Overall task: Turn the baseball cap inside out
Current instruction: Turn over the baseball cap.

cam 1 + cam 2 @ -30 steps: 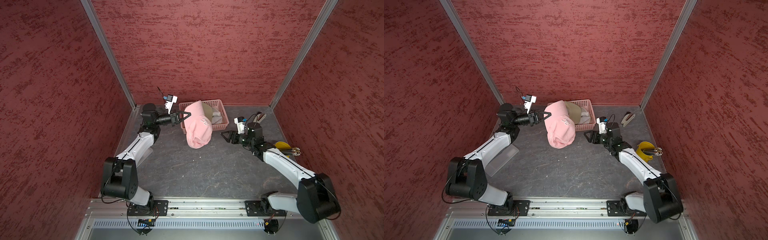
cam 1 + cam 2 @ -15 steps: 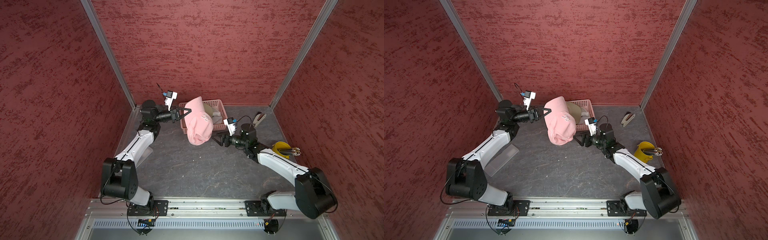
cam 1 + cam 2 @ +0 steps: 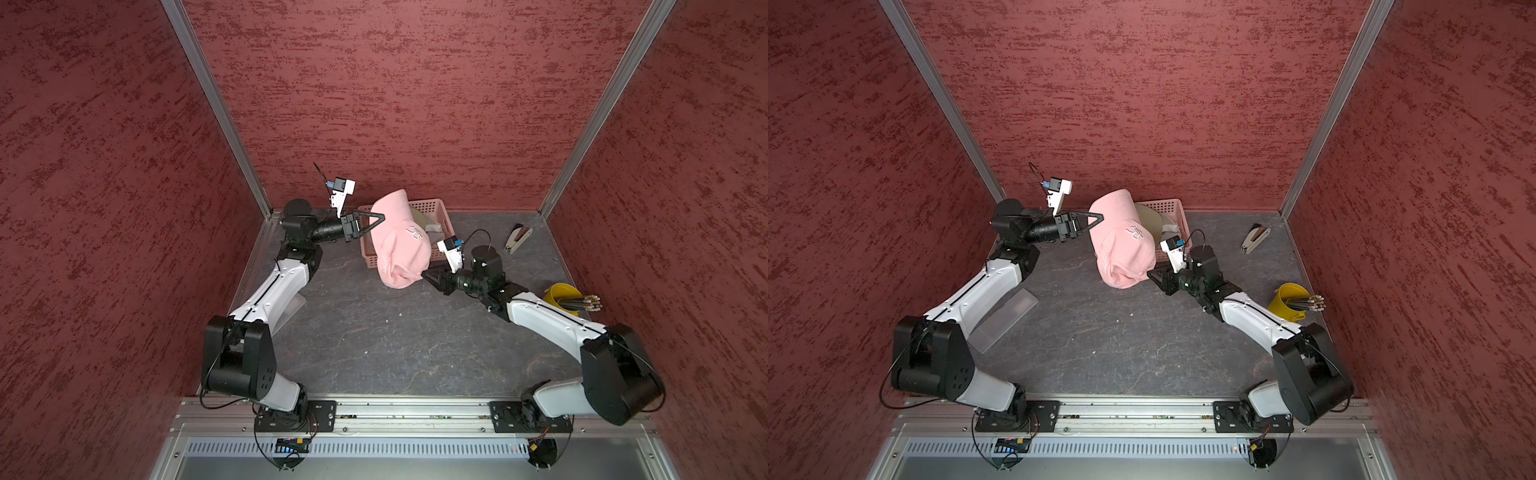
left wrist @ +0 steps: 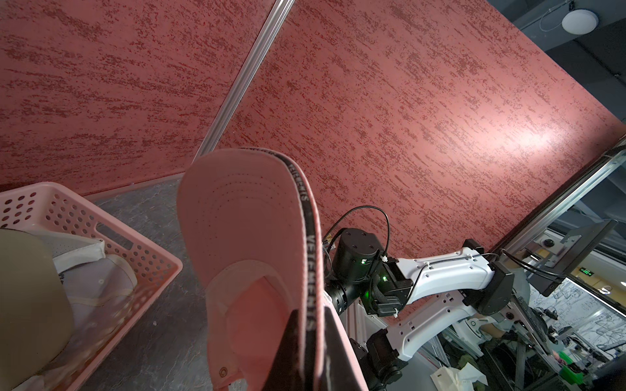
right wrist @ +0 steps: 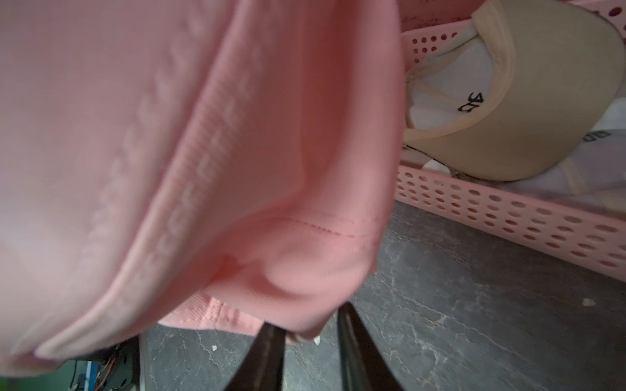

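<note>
The pink baseball cap (image 3: pixel 399 245) (image 3: pixel 1121 245) hangs above the grey floor in front of the basket, brim uppermost and crown drooping. My left gripper (image 3: pixel 380 217) (image 3: pixel 1100 217) is shut on its edge near the top; the left wrist view shows the black lettered trim of the brim's edge pinched in that gripper (image 4: pixel 310 315), with the cap's inside (image 4: pixel 244 237) facing the camera. My right gripper (image 3: pixel 424 274) (image 3: pixel 1149 274) is at the cap's lowest right edge. In the right wrist view a fold of the cap (image 5: pixel 203 135) sits between the dark fingers of that gripper (image 5: pixel 306 318), blurred.
A pink perforated basket (image 3: pixel 436 205) (image 5: pixel 508 216) at the back wall holds a beige cap (image 5: pixel 525 101). A yellow cup of pencils (image 3: pixel 561 295) stands by the right wall, with a stapler-like tool (image 3: pixel 517 239) behind it. A clear plastic piece (image 3: pixel 1009 320) lies under my left arm.
My right arm has swung left to the cap's lower edge and its jaws have narrowed on the fabric. My left gripper keeps hold of the cap, raised slightly.
</note>
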`<state>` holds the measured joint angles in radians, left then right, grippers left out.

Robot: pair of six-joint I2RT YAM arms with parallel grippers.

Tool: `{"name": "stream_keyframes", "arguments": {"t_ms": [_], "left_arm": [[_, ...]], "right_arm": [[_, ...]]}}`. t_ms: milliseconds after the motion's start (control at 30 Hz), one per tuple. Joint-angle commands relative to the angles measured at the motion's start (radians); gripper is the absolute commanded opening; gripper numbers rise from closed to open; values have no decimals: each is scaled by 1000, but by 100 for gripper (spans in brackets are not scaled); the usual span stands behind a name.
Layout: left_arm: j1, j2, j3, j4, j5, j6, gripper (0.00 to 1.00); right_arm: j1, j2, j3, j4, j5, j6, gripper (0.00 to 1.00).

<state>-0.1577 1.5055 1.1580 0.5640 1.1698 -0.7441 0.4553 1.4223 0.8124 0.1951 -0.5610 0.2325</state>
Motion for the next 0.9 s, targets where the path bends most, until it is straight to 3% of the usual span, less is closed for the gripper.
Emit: {"name": "stream_keyframes", "arguments": {"t_ms": [0, 167, 300, 467, 567, 600, 667, 733, 867], "left_arm": [[-10, 7, 33, -11, -15, 13, 0], [2, 14, 10, 34, -100, -23, 0], [22, 28, -6, 150, -232, -131, 0], [20, 62, 11, 251, -299, -225, 0], [-3, 60, 13, 232, -326, -234, 0], [-14, 53, 11, 205, -341, -224, 0], [-34, 21, -4, 101, -419, -190, 0], [-57, -23, 1, -133, -554, -127, 0], [-92, -69, 45, -460, -811, -36, 0]], "right_arm": [[5, 0, 44, 21, 17, -2, 15], [6, -19, 3, 24, 6, 17, 1], [6, -16, -68, 72, -15, 63, 1], [5, 17, -158, 193, -59, 141, 3], [7, 53, -138, 202, -63, 163, 15], [7, 51, -121, 180, -51, 162, 24], [8, 15, -87, 112, -15, 144, 40], [8, -63, -49, -8, 68, 108, 55], [25, -246, -15, -186, 255, -1, 60]]}}
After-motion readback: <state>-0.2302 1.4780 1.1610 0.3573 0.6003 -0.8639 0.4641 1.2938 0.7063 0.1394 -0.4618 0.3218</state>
